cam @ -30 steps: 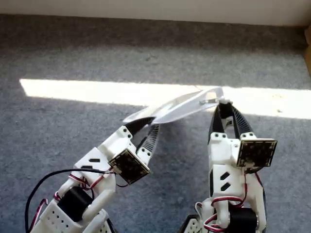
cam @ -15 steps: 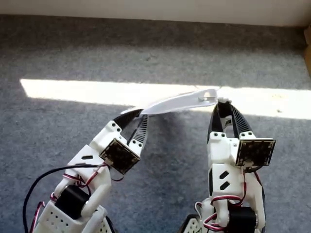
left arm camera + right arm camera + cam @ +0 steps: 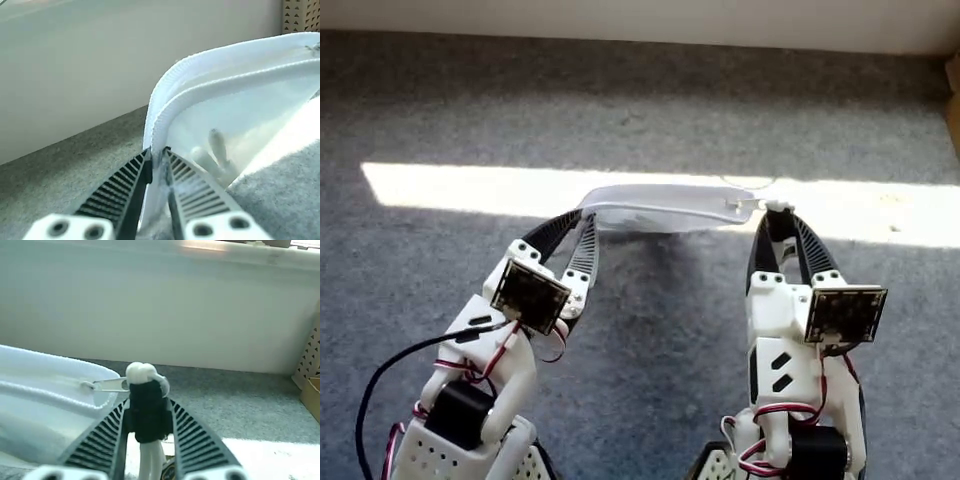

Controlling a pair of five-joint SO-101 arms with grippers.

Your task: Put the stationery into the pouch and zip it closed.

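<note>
A white translucent pouch [image 3: 665, 208] hangs stretched level between the two grippers, above the grey carpet. My left gripper [image 3: 580, 216] is shut on the pouch's left end; in the left wrist view its fingers [image 3: 125, 190] pinch the zipper edge of the pouch [image 3: 240, 95]. Pale stationery [image 3: 216, 150] shows through the pouch wall. My right gripper [image 3: 777, 211] is shut on the zipper pull's black-and-white tab [image 3: 145, 405] at the pouch's right end. The metal zipper pull [image 3: 111, 385] runs from the tab to the pouch [image 3: 40, 405].
Grey carpet [image 3: 650, 100] covers the surface, with a bright sunlit strip [image 3: 450, 188] running across behind the pouch. A pale wall [image 3: 200, 315] stands at the back. A perforated wooden box [image 3: 310, 360] sits at the far right.
My left arm has swung to the left with the pouch's end, pulling the tilted pouch out flat and taut. The right arm has stayed where it was.
</note>
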